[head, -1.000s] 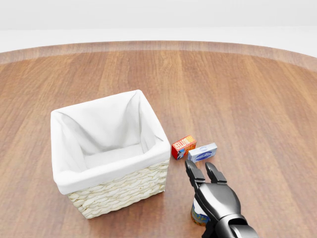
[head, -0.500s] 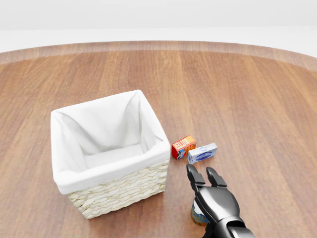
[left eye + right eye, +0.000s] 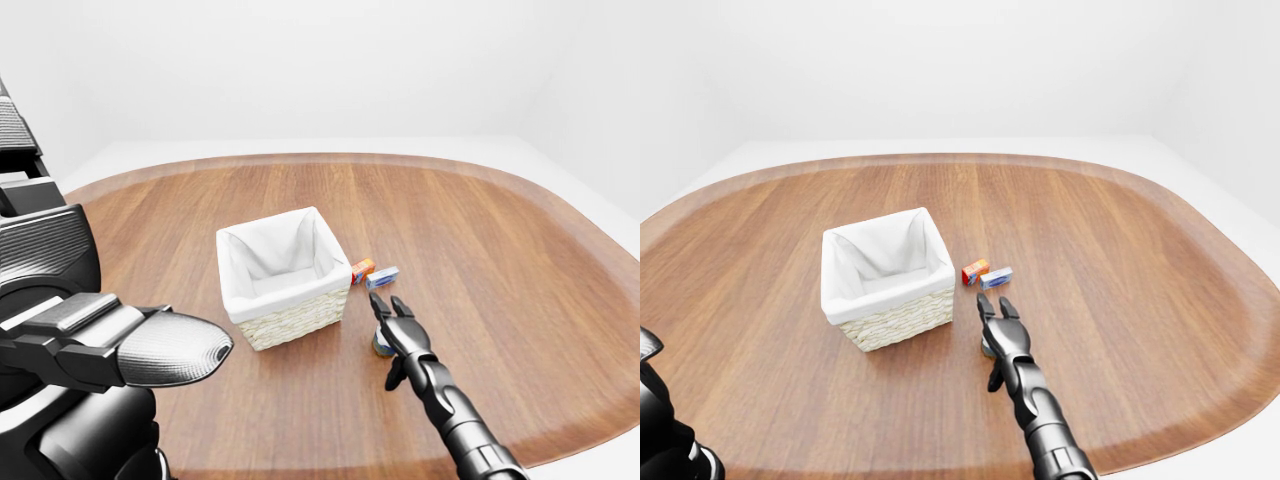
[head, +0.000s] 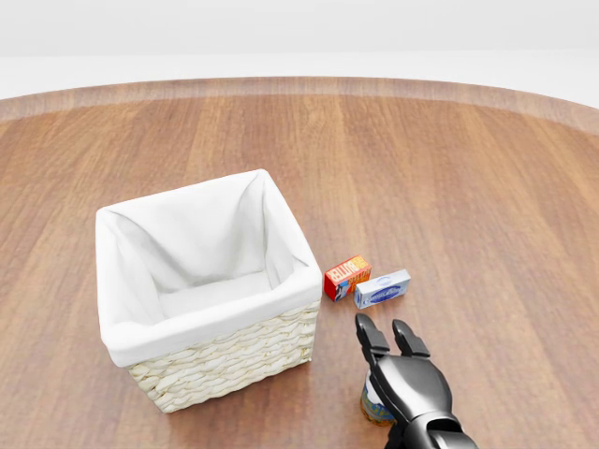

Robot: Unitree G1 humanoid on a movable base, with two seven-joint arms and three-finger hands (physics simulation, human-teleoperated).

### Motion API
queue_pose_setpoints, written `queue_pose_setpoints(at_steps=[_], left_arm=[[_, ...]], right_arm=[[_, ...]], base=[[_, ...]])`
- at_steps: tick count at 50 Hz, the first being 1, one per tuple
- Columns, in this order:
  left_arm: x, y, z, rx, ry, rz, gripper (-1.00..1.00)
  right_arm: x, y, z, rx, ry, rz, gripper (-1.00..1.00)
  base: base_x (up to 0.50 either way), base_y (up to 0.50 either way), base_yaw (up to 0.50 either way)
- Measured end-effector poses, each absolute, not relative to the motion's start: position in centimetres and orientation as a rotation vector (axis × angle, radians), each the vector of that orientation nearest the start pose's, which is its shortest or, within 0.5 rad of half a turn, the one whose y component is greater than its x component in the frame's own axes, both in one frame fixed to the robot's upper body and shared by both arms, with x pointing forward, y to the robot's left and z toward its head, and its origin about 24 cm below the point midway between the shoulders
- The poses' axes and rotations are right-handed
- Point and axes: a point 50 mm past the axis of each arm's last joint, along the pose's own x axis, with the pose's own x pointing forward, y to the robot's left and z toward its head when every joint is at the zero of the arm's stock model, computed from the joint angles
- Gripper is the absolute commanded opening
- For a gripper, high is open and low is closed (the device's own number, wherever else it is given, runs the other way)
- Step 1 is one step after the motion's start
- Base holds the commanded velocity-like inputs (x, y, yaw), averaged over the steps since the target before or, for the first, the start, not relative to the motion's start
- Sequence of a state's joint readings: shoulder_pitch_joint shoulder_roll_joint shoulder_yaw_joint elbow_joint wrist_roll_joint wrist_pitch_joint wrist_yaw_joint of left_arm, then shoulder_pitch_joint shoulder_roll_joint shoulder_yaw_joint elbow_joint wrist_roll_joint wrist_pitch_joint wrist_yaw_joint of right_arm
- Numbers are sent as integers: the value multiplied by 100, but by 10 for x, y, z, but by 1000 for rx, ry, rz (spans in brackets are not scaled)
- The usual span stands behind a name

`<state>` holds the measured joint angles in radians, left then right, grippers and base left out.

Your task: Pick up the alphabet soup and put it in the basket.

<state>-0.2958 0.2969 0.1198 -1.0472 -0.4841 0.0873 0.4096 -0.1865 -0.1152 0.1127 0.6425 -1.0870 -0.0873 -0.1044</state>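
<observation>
Your right hand [image 4: 391,339] sits low in the head view, just right of centre, with its fingers [image 4: 369,334] stretched forward and spread, so it is released and grasping nothing. It lies directly over the alphabet soup [image 4: 374,408], which stands upright on the desk [image 4: 487,187]. Only a sliver of the can's label and rim shows past the left edge of your palm. The palm seems to rest on or just above the can's top, but the head view hides the gap, so you cannot be sure of contact.

The basket [image 4: 201,360] stands to the left of the can, near it but apart. It is wicker with a white cloth liner folded over the rim, and its inside shows only cloth. Above your fingertips in the head view lie two small boxes, touching or nearly so: a red and orange box [image 4: 346,276] just beside the basket's right corner, and a blue and white box [image 4: 382,288] to its right.

Your left hand [image 3: 150,345] fills the lower left of the left-eye view, well apart from everything on the desk. From that angle you cannot tell whether it is clenched or released.
</observation>
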Motion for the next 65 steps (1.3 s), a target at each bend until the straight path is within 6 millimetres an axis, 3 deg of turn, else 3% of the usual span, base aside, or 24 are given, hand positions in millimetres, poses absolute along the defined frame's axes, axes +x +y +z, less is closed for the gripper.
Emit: queue_pose_setpoints(at_steps=[65], left_arm=[[152,166,291,-358,-1127,-44,100]], right_arm=[[261,-143,-68,-1265,238,289,100]], base=[[0,0,0]])
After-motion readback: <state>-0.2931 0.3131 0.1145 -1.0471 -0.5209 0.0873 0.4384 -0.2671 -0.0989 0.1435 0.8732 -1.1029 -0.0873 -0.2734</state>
